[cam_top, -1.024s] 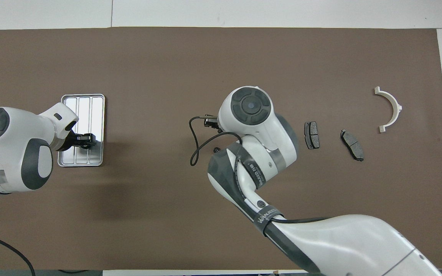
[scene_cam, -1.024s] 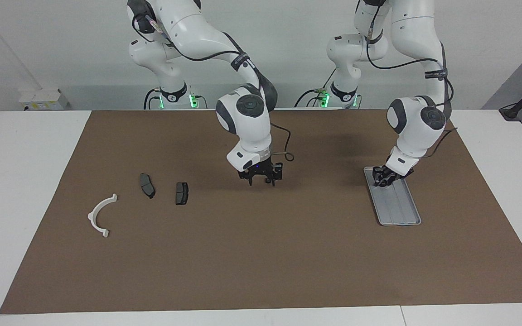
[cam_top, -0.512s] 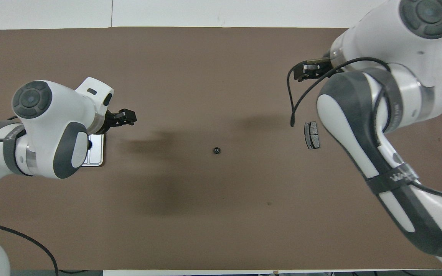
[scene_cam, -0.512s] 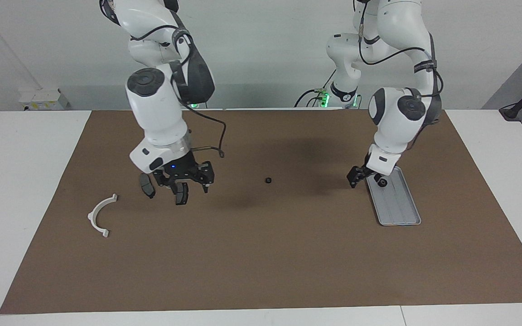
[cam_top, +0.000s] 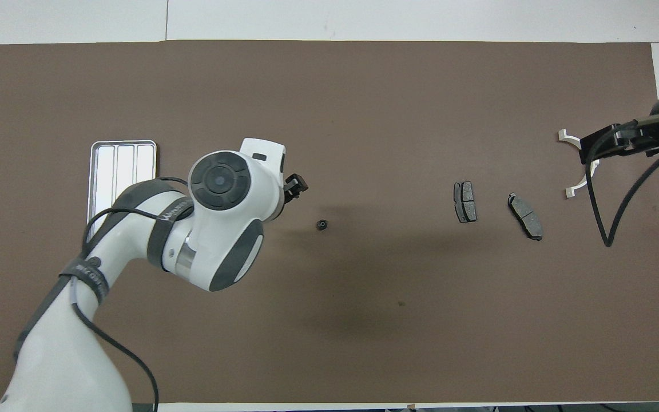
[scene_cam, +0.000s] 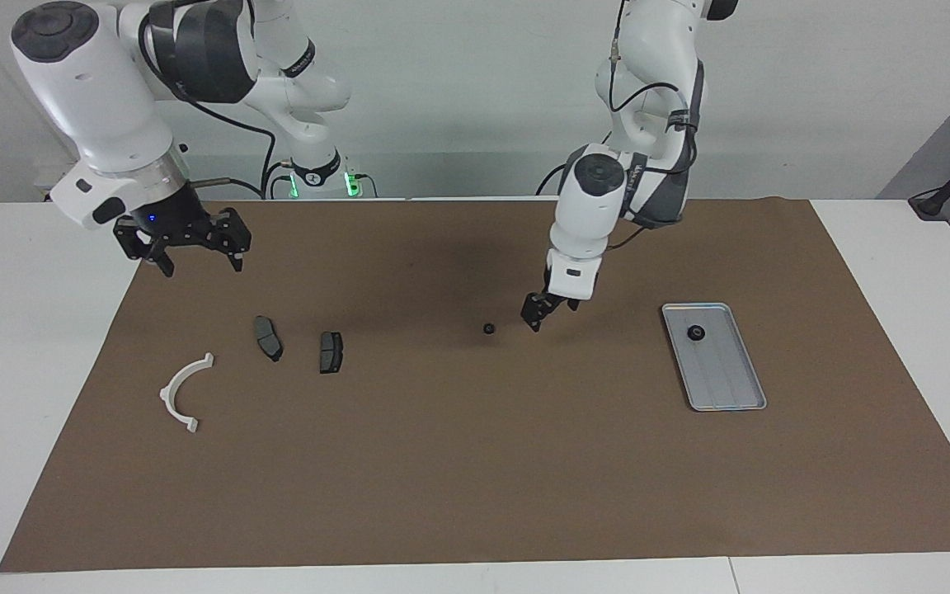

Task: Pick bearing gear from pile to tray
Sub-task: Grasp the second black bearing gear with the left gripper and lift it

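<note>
One small black bearing gear [scene_cam: 488,329] [cam_top: 322,225] lies alone mid-mat. My left gripper [scene_cam: 543,312] [cam_top: 296,184] hangs low just beside it, toward the tray, open and holding nothing. A second bearing gear [scene_cam: 696,334] lies in the silver tray [scene_cam: 726,379] [cam_top: 123,166] at the end nearer the robots; my left arm hides it in the overhead view. What remains of the pile is two dark brake pads [scene_cam: 269,338] [scene_cam: 331,352] [cam_top: 465,201] [cam_top: 525,216] and a white half-ring [scene_cam: 182,392] [cam_top: 576,186]. My right gripper [scene_cam: 203,262] [cam_top: 615,140] is raised high, open and not holding anything, over the mat's corner.
A brown mat [scene_cam: 475,462] covers most of the white table [scene_cam: 21,346]. The right arm's cable [cam_top: 607,229] dangles over the mat beside the half-ring in the overhead view.
My left arm left a gear in the tray, opened and swung to the mid-mat gear. My right arm released that gear, then rose and drew back over the brake pads to the mat's corner.
</note>
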`<control>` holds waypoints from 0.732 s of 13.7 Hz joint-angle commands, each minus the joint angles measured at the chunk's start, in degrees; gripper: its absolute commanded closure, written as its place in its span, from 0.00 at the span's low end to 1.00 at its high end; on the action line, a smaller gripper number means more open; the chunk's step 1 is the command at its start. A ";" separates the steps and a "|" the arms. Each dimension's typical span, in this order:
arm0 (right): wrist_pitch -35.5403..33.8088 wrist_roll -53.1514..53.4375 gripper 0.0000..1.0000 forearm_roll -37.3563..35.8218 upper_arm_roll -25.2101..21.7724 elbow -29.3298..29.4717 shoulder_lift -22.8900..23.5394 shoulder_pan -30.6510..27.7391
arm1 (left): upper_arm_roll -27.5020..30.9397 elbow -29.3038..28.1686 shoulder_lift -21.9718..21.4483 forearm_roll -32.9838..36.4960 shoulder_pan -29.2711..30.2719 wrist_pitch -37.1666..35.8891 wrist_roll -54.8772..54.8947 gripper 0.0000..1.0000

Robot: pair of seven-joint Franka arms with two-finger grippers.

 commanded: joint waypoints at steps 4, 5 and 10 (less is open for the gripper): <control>2.13 0.77 0.00 0.92 0.85 -5.06 -3.44 -2.92 | 1.33 6.00 8.85 1.81 -6.00 1.06 -5.97 0.01; 3.35 0.85 0.00 1.62 0.58 -7.68 -5.01 -3.01 | 1.33 6.09 8.86 1.81 -6.44 0.45 -5.97 0.01; 7.49 -2.56 0.00 2.42 -6.08 -10.88 -6.53 0.05 | 1.33 4.60 8.86 2.07 -7.76 1.41 -7.46 0.09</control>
